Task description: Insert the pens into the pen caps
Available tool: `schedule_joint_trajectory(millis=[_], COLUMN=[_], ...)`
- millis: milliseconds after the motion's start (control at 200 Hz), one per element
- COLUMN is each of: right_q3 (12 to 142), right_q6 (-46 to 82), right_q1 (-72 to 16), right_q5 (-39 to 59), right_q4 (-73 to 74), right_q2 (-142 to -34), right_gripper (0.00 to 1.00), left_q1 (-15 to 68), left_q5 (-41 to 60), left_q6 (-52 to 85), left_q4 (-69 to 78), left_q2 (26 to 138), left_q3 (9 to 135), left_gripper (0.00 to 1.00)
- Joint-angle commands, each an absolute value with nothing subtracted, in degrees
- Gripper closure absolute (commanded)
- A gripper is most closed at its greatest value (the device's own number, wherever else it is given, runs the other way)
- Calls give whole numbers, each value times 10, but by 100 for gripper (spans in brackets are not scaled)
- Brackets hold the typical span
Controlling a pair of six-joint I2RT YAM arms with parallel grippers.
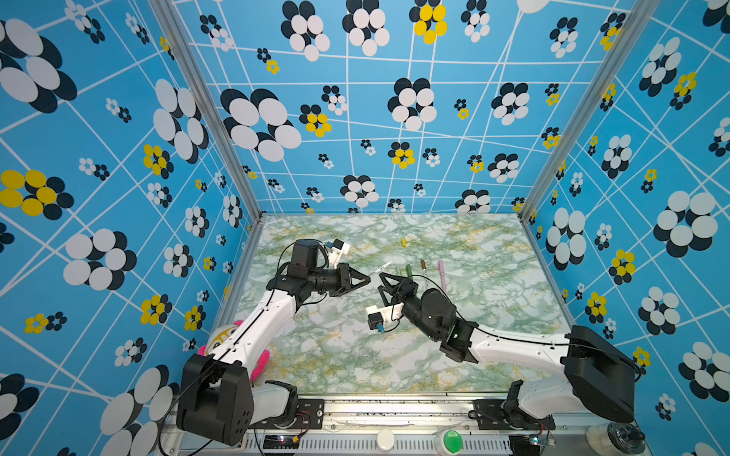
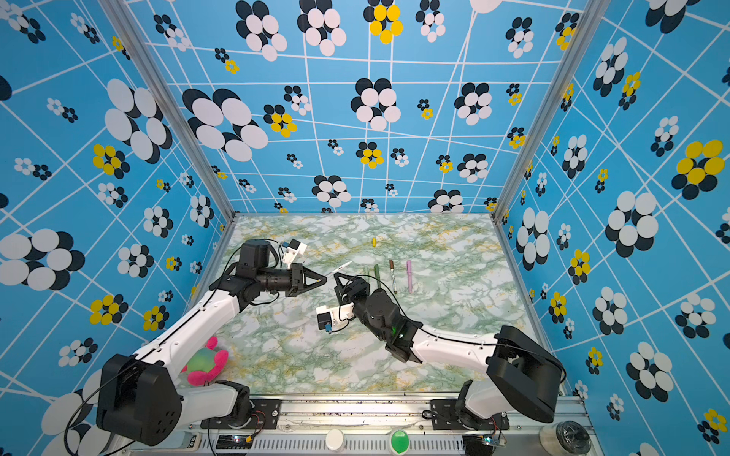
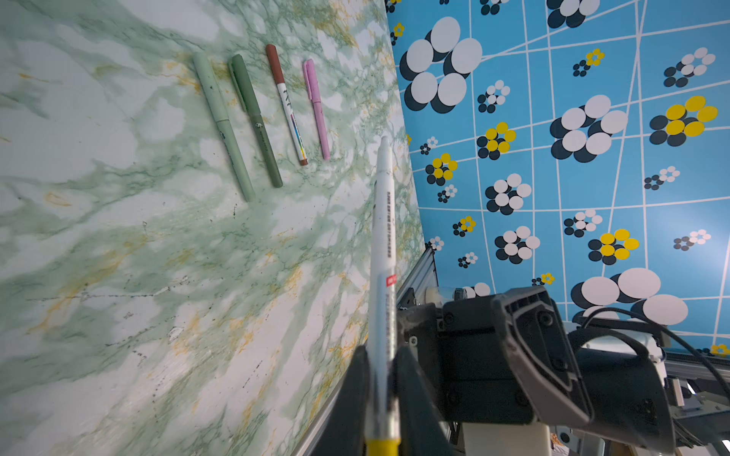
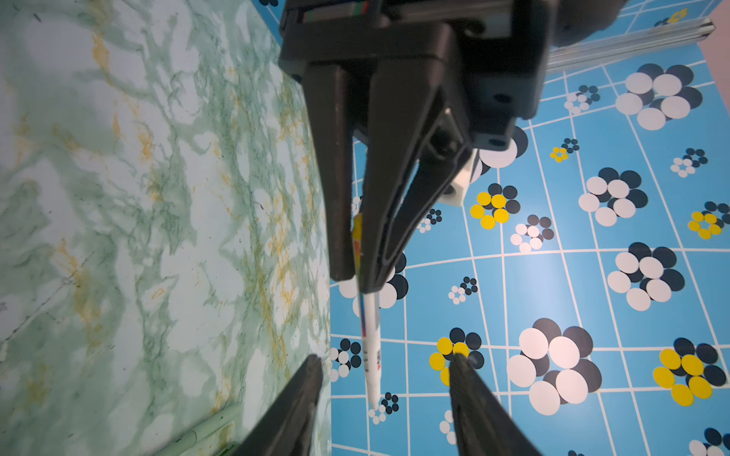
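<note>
Left claw (image 1: pixel 367 279): closed on the white pen (image 1: pixel 380 269), gripping it near its yellow end. In both top views the pen is held off the desk (image 1: pixel 335 347) at frame centre, its tip slanting up and to the right.

Right claw (image 1: pixel 385 282): open, holding nothing. It sits just right of centre, facing the left claw. In the right wrist view its fingers (image 4: pixel 308 395) stand well apart, with the pen's tip (image 4: pixel 373 395) in the gap between them and touching neither.

Yellow cap (image 1: pixel 403 241): lies alone on the desk, above centre and well apart from both claws.

Remaining pens: pale green pen (image 3: pixel 223 126), dark green pen (image 3: pixel 254 118), brown pen (image 3: pixel 286 104) and pink pen (image 3: pixel 316 106) lie capped in a row on the desk, right of centre, roughly parallel, not touching.
</note>
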State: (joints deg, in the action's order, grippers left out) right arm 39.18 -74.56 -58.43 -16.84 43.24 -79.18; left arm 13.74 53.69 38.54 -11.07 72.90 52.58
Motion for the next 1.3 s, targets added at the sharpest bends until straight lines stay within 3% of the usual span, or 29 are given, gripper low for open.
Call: schedule_joint_trajectory(millis=[0, 120, 245, 315, 475, 825, 1294], right_q3=[397, 441, 529, 544, 517, 539, 582], right_q6=[-568, -292, 7, 139, 364, 596, 665], right_q1=[-580, -566, -513, -477, -417, -347, -343], right_q5=[-176, -221, -245, -211, -94, 119, 166], right_q4=[411, 292, 69, 11, 38, 151, 241], right_q2=[-729, -669, -648, -645, -648, -735, -823], right_gripper=[42, 38, 38, 38, 36, 32, 35], left_q1=[134, 134, 142, 152, 190, 235, 250], left_q5=[482, 449, 428, 414, 383, 344, 337], left_q6=[390, 394, 398, 400, 384, 385, 394], left_q4=[-58, -22, 13, 36, 59, 87, 111], left_q2=[697, 685, 682, 681, 683, 701, 728], left_q3=[518, 513, 512, 509, 510, 509, 516], left_gripper=[100, 100, 100, 100, 100, 100, 100])
